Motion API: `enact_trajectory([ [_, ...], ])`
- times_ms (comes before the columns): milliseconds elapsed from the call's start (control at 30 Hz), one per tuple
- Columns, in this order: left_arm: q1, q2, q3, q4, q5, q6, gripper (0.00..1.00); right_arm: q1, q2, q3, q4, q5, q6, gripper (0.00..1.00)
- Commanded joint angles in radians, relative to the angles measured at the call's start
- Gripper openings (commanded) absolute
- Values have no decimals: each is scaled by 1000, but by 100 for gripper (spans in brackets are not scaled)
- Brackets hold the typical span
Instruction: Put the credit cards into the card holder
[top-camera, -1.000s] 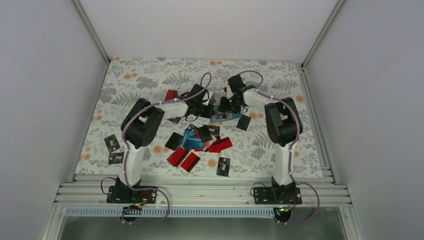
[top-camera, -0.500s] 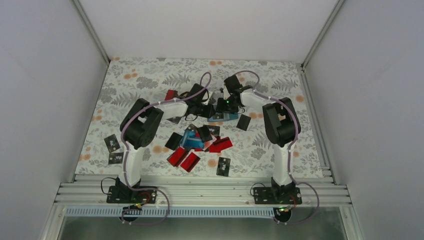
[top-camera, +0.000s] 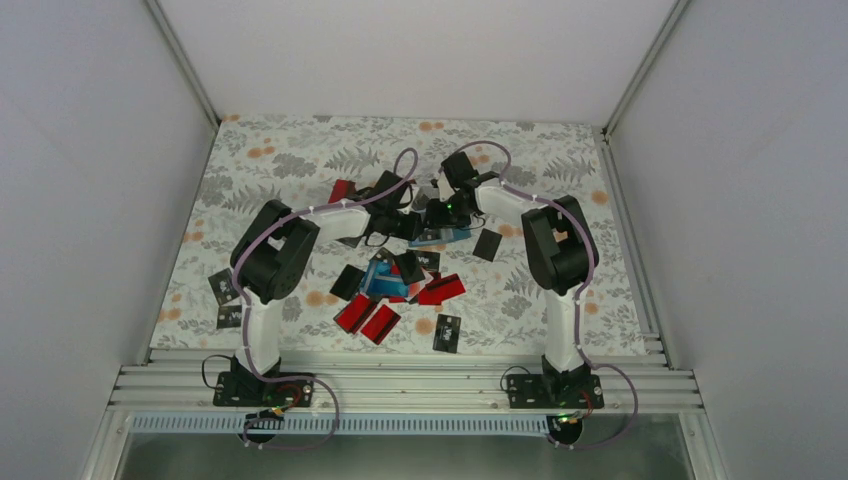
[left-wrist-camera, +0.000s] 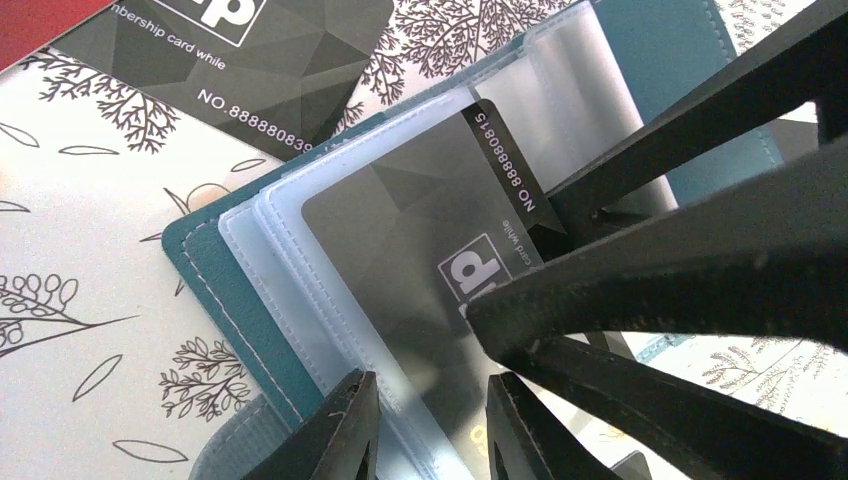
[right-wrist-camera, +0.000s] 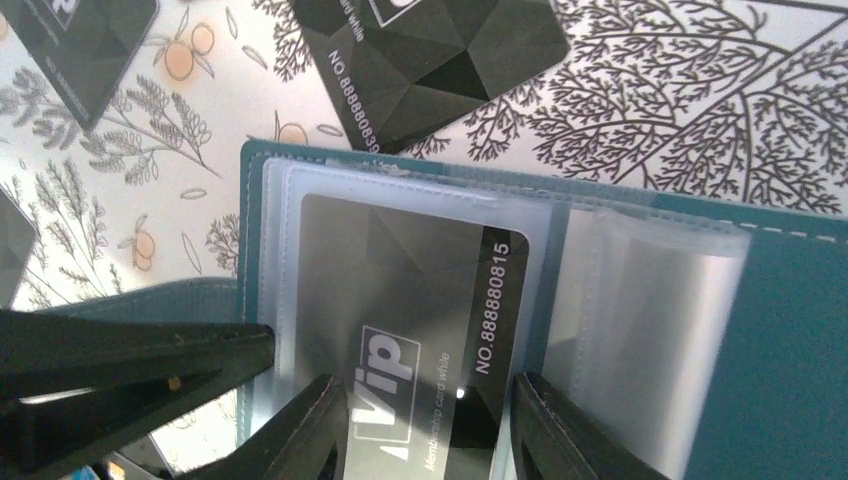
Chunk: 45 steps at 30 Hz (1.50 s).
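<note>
- Lying nearest: loose glossy red, black & blue credit cards (top-camera: 380, 322) on floral desk (top-camera: 560, 290), many unfiled.
- Mid-desk: open teal soft card holder (right-wrist-camera: 780, 330); black VIP card (right-wrist-camera: 400, 300) mostly inside its clear sleeve (right-wrist-camera: 650, 300), one edge out.
- Left end effector (left-wrist-camera: 430, 400) just unclenched, jaws apart astride sleeve; right end effector (right-wrist-camera: 425, 400) closing, gripping nothing. Insertion prob. nearly done.

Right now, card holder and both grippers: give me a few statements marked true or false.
1. The card holder lies open. True.
2. The card in its clear sleeve is red. False: it is a black card, partly slid in.
3. The left gripper and right gripper are both at the card holder. True.
4. Every card is stowed. False: loose cards, red and black, lie outside it.
5. The right gripper's jaws are shut. False: they stand apart, either side of the black card.
</note>
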Motion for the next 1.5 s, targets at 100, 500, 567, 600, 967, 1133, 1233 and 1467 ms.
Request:
enact_trajectory([
  [100,16,-23,-21,-35,-37,6,28,14,-51,15,-26,58,-7,27],
  [500,23,-20,-16,-41,-37,7,21,8,-99,-4,-4,80,-7,33],
  [567,23,-18,-14,-45,-37,8,19,7,-97,-6,0,95,-5,29],
  [600,23,-17,-13,-45,-36,9,18,7,-94,-6,0,101,-5,24],
  [967,23,-22,-6,-62,-45,7,17,7,-34,-15,26,123,-2,4],
  [1133,23,-22,-5,-62,-49,6,17,9,-21,-33,40,130,-2,4],
  [1233,25,-23,0,-64,-49,7,17,14,-3,-34,39,149,-6,4],
  [1467,25,-8,14,-71,-47,13,17,19,19,-37,45,160,-10,4],
])
